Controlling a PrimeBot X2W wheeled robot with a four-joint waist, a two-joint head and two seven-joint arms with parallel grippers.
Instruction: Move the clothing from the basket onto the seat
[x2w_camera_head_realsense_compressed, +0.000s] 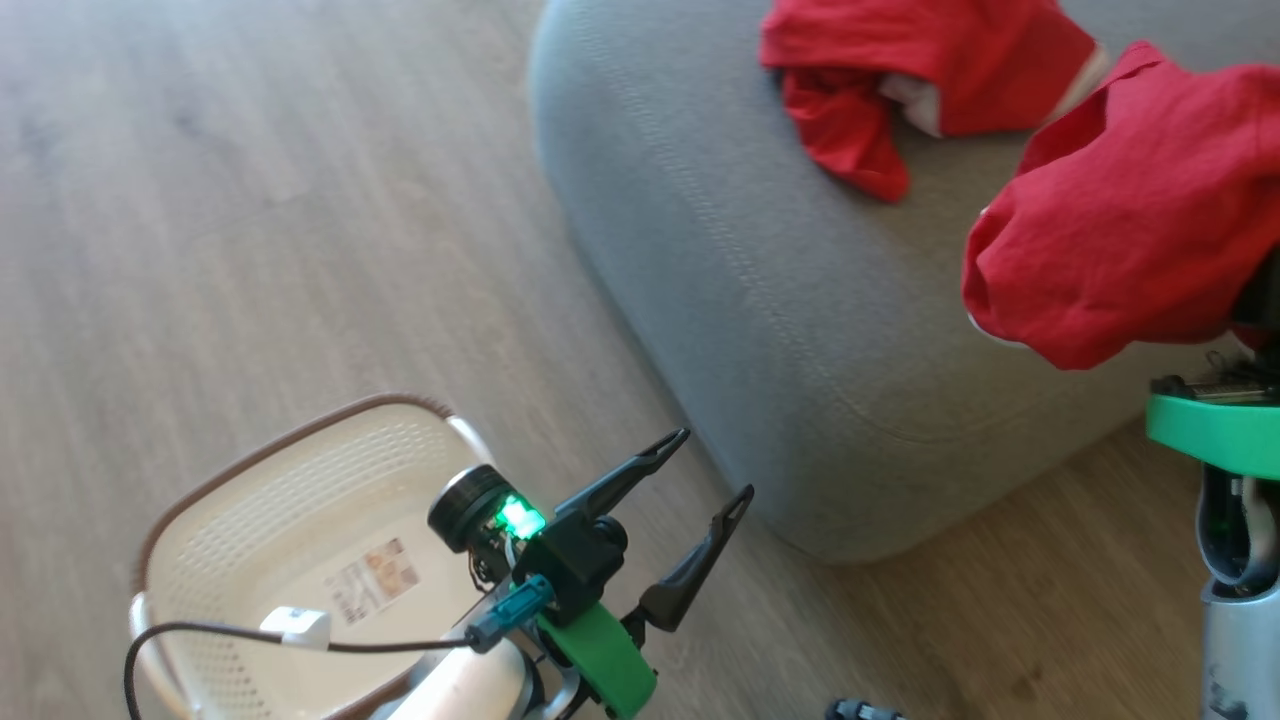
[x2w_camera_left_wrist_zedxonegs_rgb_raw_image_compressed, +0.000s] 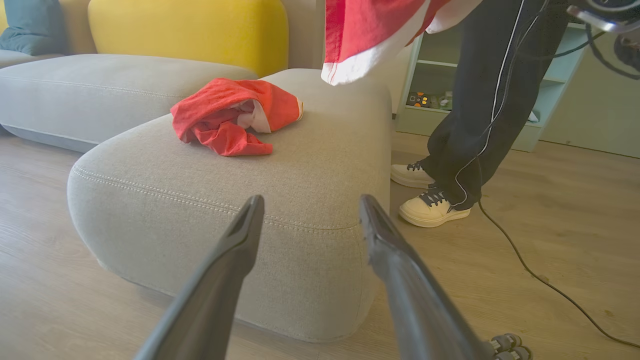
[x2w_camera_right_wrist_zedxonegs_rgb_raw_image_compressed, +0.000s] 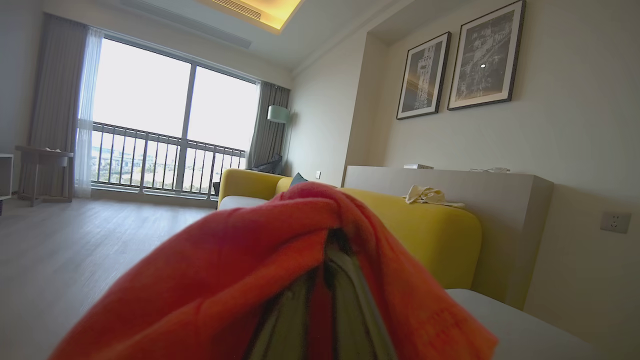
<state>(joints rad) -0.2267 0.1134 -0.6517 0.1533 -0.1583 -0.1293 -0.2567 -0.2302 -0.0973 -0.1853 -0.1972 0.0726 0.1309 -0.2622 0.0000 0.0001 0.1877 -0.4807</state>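
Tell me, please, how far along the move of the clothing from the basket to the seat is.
Done: one red garment lies on the seat, and the basket shows a bare bottom. In hand: the second red garment hangs from the shut right gripper above the seat. Left: lowering and releasing it there. The left gripper is open and empty near the basket.

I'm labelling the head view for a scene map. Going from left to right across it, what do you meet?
basket → left gripper, open → crumpled red garment lying on the seat → lifted red garment at the right edge
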